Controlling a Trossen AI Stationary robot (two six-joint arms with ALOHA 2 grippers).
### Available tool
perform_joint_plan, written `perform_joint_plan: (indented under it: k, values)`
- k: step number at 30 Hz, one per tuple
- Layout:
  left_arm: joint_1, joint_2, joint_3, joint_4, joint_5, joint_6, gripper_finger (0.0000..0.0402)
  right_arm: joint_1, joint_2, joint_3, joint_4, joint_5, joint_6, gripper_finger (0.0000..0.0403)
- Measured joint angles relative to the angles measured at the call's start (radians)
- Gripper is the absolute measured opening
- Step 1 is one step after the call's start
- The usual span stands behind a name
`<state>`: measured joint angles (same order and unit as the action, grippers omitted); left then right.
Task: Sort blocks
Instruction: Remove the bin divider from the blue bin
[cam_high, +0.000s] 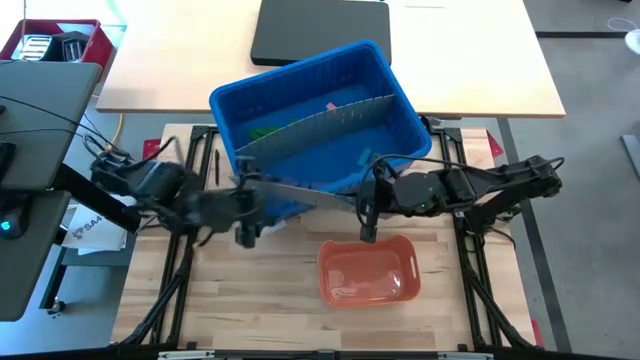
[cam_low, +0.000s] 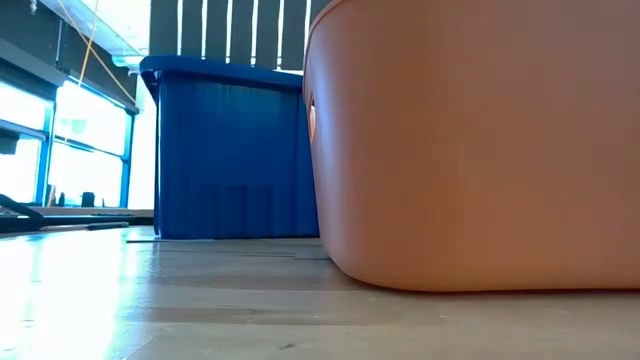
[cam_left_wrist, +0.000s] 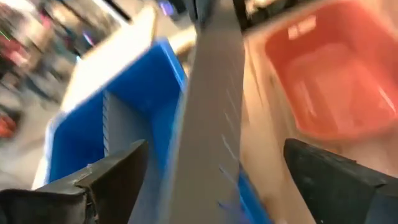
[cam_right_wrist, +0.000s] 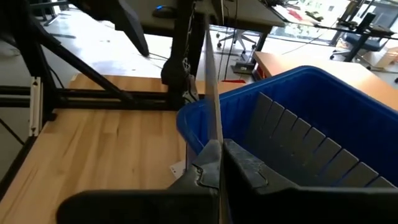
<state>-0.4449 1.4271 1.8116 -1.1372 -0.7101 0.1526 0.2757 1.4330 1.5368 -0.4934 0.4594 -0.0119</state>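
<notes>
Two arms meet over the middle of the wooden table in the high view, which fills the lower half of that frame. At upper centre stands a big blue bin, tilted askew, with a grey slotted divider fixed across its inside. Lower centre holds an orange-red tray. A second grey divider sheet stretches between the arms along the bin's near edge. The right gripper, right of centre, has its fingers pressed together on one end of this sheet. The left gripper, left of centre, has its fingers spread wide, with the sheet running between them. Smallest are the blocks: green ones lie in the bin's left part, a pink one nearer its middle.
</notes>
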Motion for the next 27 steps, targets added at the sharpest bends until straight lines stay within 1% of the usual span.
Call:
perform_joint_plan:
  k: [1, 4, 6, 9, 12, 14, 17, 18, 23, 26, 27]
  values:
    - [0.026, 0.015, 0.013, -0.033, 0.025, -0.019, 0.0356, 0.000, 0.000, 0.000, 0.000, 0.001, -0.007, 0.0000]
    - [0.082, 0.045, 0.026, -0.084, 0.046, -0.041, 0.0319, 0.000, 0.000, 0.000, 0.000, 0.002, -0.014, 0.0000]
    - [0.112, 0.052, 0.026, -0.099, 0.068, -0.044, 0.0287, 0.000, 0.000, 0.000, -0.001, 0.001, -0.015, 0.0000]
    - [0.145, 0.057, 0.028, -0.125, 0.129, -0.057, 0.0235, 0.000, 0.000, 0.000, -0.002, 0.001, -0.015, 0.0000]
    - [0.153, 0.060, 0.028, -0.146, 0.182, -0.075, 0.0174, 0.000, 0.000, 0.000, -0.002, 0.001, -0.015, 0.0000]
    - [0.152, 0.058, 0.028, -0.149, 0.182, -0.100, 0.0125, 0.000, 0.000, 0.000, -0.003, -0.001, -0.015, 0.0001]
    - [0.150, 0.059, 0.028, -0.143, 0.177, -0.156, 0.0037, 0.000, 0.000, 0.000, -0.003, -0.007, -0.015, 0.0012]
    - [0.146, 0.059, 0.028, -0.145, 0.178, -0.169, 0.0020, 0.003, 0.000, 0.000, -0.003, -0.004, -0.018, 0.0018]
    - [0.077, 0.058, 0.029, -0.215, 0.167, -0.309, 0.0009, 0.055, -0.023, 0.000, -0.009, 0.043, -0.051, 0.0052]
    - [-0.017, 0.057, 0.048, -0.296, 0.167, -0.416, 0.0007, 0.123, -0.063, 0.000, -0.036, 0.089, -0.068, 0.0064]
    - [-0.056, 0.057, 0.058, -0.310, 0.183, -0.456, 0.0007, 0.145, -0.076, 0.000, -0.044, 0.111, -0.068, 0.0065]
